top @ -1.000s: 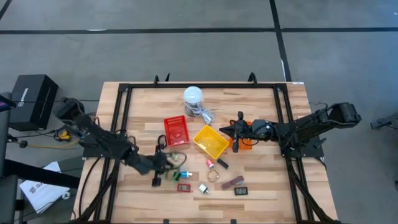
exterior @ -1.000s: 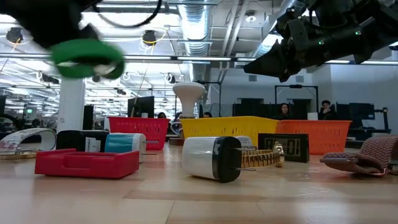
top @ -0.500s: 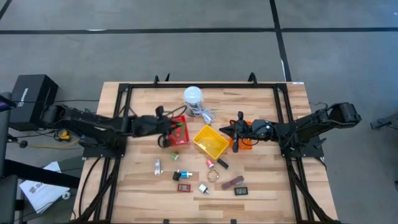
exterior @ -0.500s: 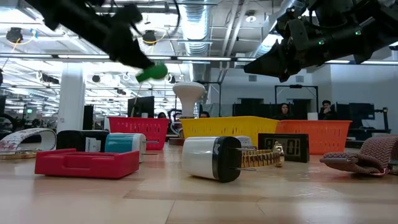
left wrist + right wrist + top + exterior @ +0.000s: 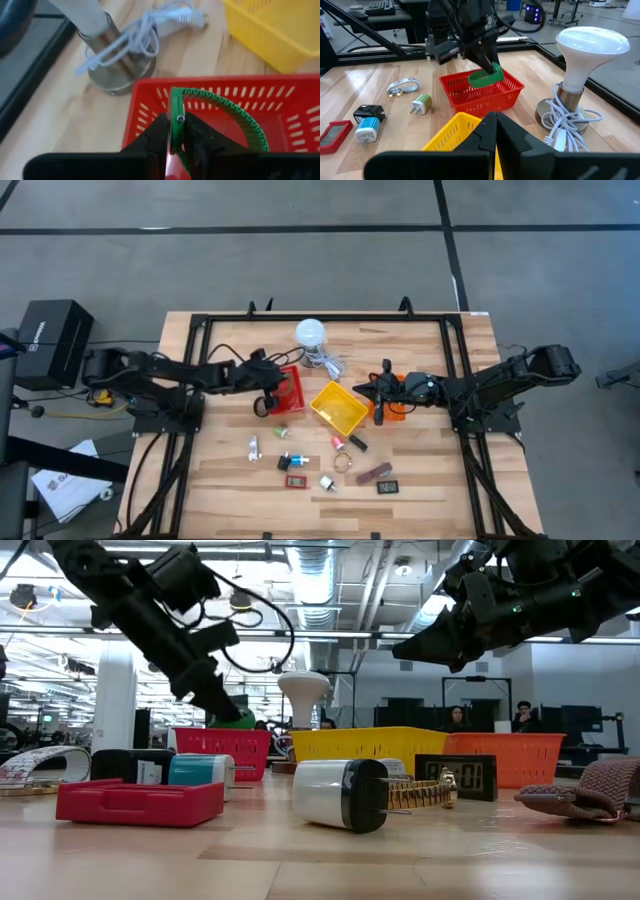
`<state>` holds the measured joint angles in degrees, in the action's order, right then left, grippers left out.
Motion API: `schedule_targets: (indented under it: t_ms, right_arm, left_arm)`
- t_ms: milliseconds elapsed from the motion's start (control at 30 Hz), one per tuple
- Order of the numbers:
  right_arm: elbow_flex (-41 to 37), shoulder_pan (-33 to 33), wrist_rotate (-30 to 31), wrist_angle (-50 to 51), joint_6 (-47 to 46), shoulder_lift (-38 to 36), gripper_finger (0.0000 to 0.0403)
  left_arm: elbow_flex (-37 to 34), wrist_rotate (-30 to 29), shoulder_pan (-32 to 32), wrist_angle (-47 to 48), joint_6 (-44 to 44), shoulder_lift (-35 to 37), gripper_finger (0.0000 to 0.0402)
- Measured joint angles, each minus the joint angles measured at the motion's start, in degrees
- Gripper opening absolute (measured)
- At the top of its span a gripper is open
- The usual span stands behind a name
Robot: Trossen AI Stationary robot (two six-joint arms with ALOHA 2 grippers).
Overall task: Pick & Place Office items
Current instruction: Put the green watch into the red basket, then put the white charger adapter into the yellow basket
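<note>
My left gripper (image 5: pixel 175 125) is shut on the green ring (image 5: pixel 235 112) and hovers over the red tray (image 5: pixel 288 390). The right wrist view shows the ring (image 5: pixel 486 76) at about the height of the tray's rim (image 5: pixel 470 92). My right gripper (image 5: pixel 495 122) is shut and empty above the orange tray (image 5: pixel 396 408), beside the yellow tray (image 5: pixel 340 407). Several small office items lie on the table's near half: a red flat piece (image 5: pixel 297 481), a blue-and-black piece (image 5: pixel 295 461), a wire ring (image 5: pixel 343 462), a brown bar (image 5: pixel 374 473) and a small black display (image 5: pixel 388 487). My left gripper pinches the green ring's band (image 5: pixel 175 102) between its two fingers. The fingers slant down from the table's left side. The ring is lifted clear, tilted, and its loop (image 5: pixel 245 125) reaches out past the fingers over the inside of the red tray.
A white bulb lamp (image 5: pixel 311 333) with a coiled white cable (image 5: pixel 330 363) stands just beyond the red tray. A black frame (image 5: pixel 320 319) runs round the table's edges. A metal watch band (image 5: pixel 402 86) and a small green plug (image 5: pixel 422 104) lie near the trays.
My left gripper has carried the green ring up from the table's near part toward the far edge, to above the red tray, then sunk toward the tray's rim. It has stayed shut on the ring.
</note>
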<state>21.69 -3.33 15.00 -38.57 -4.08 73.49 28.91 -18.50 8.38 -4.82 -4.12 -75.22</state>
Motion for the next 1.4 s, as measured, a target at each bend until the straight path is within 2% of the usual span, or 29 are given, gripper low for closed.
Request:
schedule_targets:
  t_ms: [267,467,833,1100,1233,1400]
  right_arm:
    - [0.0,0.0,0.0,0.1,0.0,0.0,0.0001]
    - [0.0,0.0,0.0,0.1,0.0,0.0,0.0001]
    - [0.0,0.0,0.0,0.1,0.0,0.0,0.0001]
    - [0.0,0.0,0.0,0.3,0.0,0.0,0.0001]
    - [0.0,0.0,0.0,0.4,0.0,0.0,0.0001]
    - [0.0,0.1,0.0,0.4,-1.6,0.0,0.0001]
  left_arm:
    - [0.0,0.0,0.0,0.0,0.0,-4.1,0.0051]
    - [0.0,0.0,0.0,0.0,0.0,-4.5,0.0052]
    - [0.0,0.0,0.0,0.0,0.1,-4.5,0.0098]
    - [0.0,-0.1,-0.1,0.0,0.1,-4.4,0.0116]
    - [0.1,-0.1,-0.7,0.0,0.1,-2.8,0.0118]
    - [0.1,-0.1,-2.7,0.1,0.6,2.7,0.0116]
